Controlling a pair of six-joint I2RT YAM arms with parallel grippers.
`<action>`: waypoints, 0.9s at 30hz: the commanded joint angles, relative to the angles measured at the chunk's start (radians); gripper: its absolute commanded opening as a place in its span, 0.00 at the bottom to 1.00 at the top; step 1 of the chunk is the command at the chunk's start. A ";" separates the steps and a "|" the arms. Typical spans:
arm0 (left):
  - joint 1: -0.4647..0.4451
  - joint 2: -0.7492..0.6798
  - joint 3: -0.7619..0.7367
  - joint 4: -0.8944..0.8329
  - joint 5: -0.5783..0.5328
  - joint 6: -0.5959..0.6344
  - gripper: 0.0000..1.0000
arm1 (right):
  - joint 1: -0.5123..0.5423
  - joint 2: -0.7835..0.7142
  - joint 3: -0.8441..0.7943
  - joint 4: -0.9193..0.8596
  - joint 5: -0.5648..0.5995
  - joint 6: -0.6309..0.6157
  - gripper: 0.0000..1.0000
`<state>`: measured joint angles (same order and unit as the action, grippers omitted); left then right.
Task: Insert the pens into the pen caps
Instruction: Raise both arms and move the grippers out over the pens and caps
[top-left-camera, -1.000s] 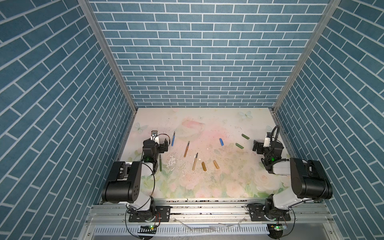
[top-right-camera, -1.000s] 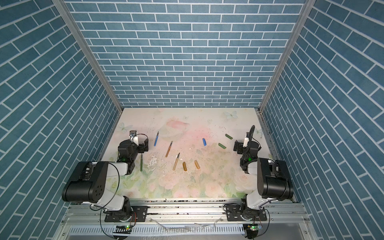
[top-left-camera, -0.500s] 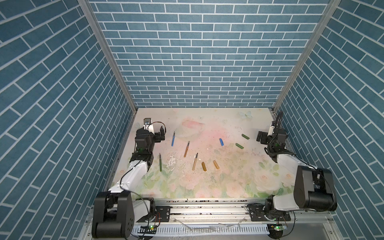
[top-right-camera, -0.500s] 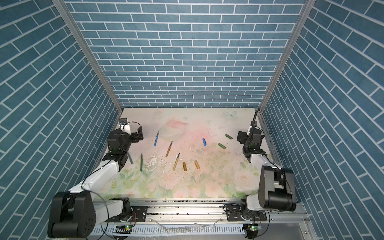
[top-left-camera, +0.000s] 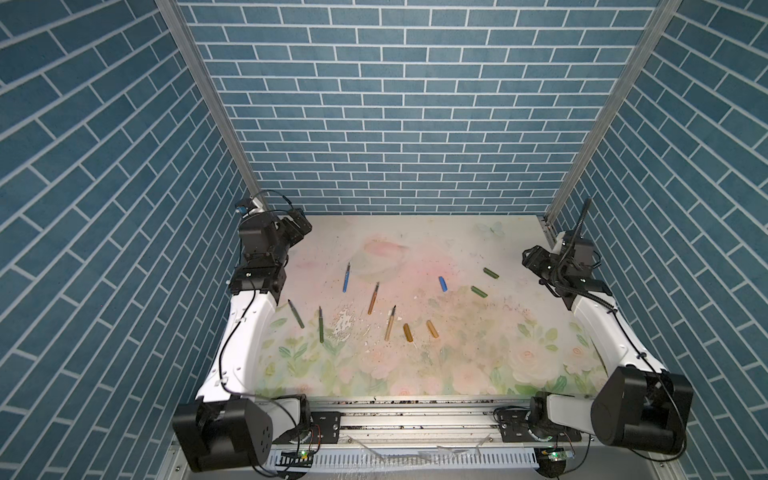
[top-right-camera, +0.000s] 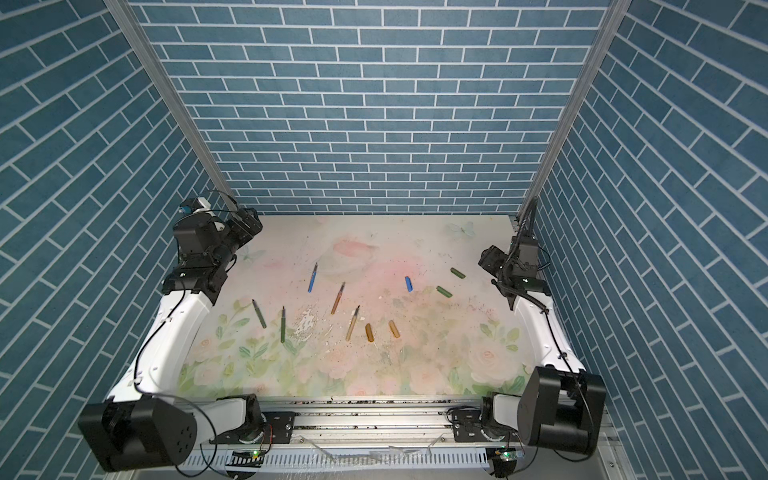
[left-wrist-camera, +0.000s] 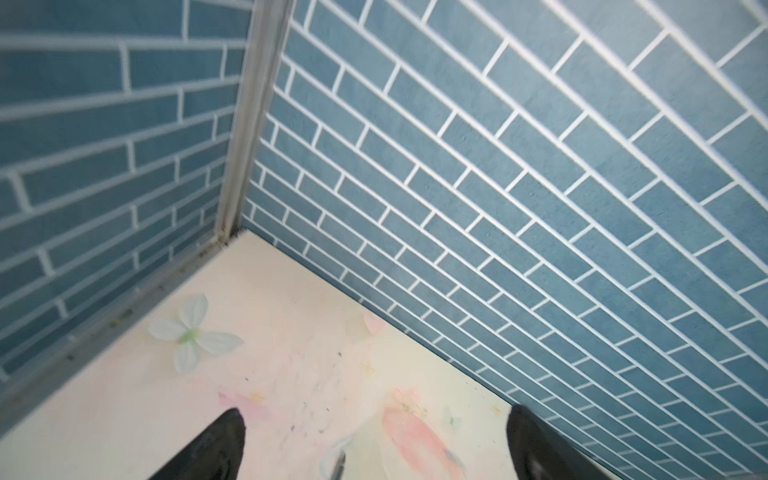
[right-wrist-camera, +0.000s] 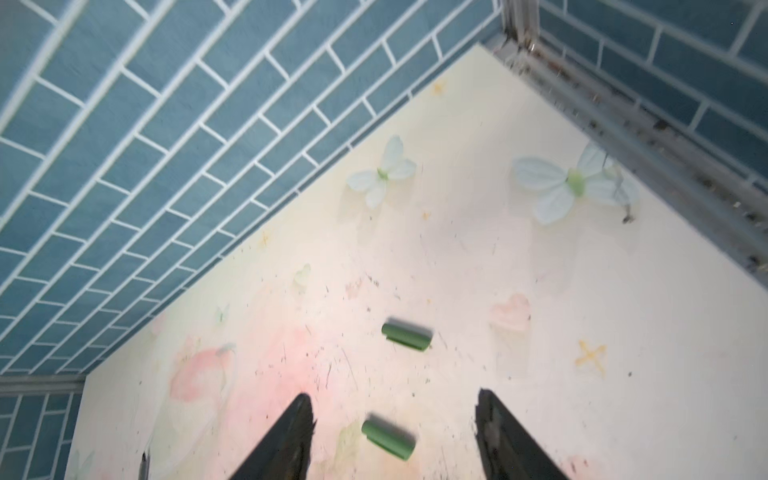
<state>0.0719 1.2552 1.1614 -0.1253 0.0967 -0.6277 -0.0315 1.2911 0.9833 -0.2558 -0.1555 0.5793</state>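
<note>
The pens and pen caps all lay loose and separate on the floral counter. In both top views the left end effector hung at the counter's upper left, wide open and empty. Left of centre lay two green pens, a blue pen and two golden-brown pens. Further right lay two amber caps, a blue cap and two green caps. At the right edge the right end effector was open near the green caps, gripping nothing.
</note>
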 joint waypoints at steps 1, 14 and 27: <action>-0.011 0.067 0.005 -0.016 0.285 -0.156 0.97 | 0.091 0.002 0.030 -0.209 0.004 -0.006 0.63; -0.208 0.160 -0.002 -0.072 0.456 -0.165 0.90 | 0.323 0.188 -0.015 -0.366 0.126 -0.097 0.40; -0.250 0.183 -0.022 -0.009 0.521 -0.203 0.90 | 0.328 0.338 0.011 -0.314 0.232 -0.118 0.37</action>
<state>-0.1730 1.4338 1.1496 -0.1719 0.5911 -0.8261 0.2939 1.5898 0.9665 -0.5850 0.0200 0.4709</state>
